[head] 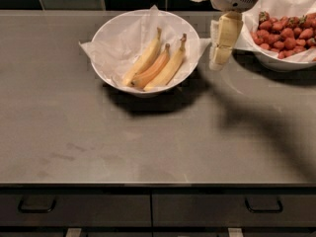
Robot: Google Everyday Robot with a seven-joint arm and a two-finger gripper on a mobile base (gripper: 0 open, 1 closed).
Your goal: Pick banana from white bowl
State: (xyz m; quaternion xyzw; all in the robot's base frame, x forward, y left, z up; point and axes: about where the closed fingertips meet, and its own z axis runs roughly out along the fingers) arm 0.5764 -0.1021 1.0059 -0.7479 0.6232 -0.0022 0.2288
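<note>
The white bowl [116, 76], lined with crinkled white paper, stands at the back middle of the grey counter. Three bananas lie side by side in it. The banana [171, 66] is the thick yellow one on the right, with its brownish stem pointing to the back. An orange-tinted banana [153, 69] lies in the middle and a paler, slimmer one [143, 59] on the left. My gripper [218, 63] hangs down just right of the bowl's rim, above the counter, between the two bowls. It holds nothing that I can see.
A second white bowl [276, 63] full of red strawberries stands at the back right, right beside the gripper. The grey counter [148, 142] reaches to a front edge with drawers [74, 209] below. A dark tiled wall runs behind.
</note>
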